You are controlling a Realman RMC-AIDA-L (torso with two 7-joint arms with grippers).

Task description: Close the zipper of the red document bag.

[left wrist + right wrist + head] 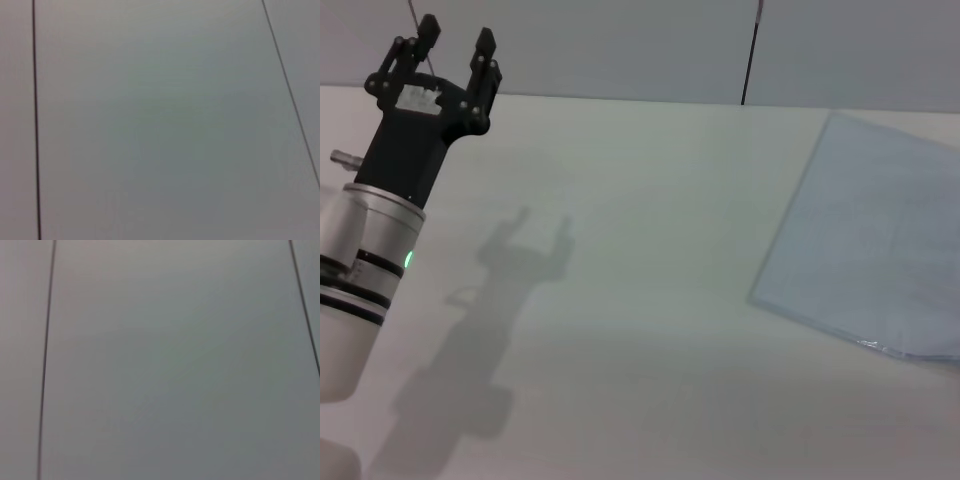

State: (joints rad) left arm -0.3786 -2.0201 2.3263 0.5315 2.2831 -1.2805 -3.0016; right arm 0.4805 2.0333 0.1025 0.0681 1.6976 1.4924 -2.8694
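The left gripper [455,45] hovers above the white table [640,330], fingers partly spread, holding nothing; a white label on its black body is unreadable. Well to its right, the pale blue document bag [875,240] lies flat on the table.

The left gripper [457,48] is raised at the far left, its fingers [483,45] spread apart.

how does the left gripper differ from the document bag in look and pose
The left gripper is black and stands raised above the table at its far left, fingers apart; the document bag is pale blue, translucent and lies flat at the right, cut off by the frame. The left gripper casts a long shadow; the document bag hardly any.
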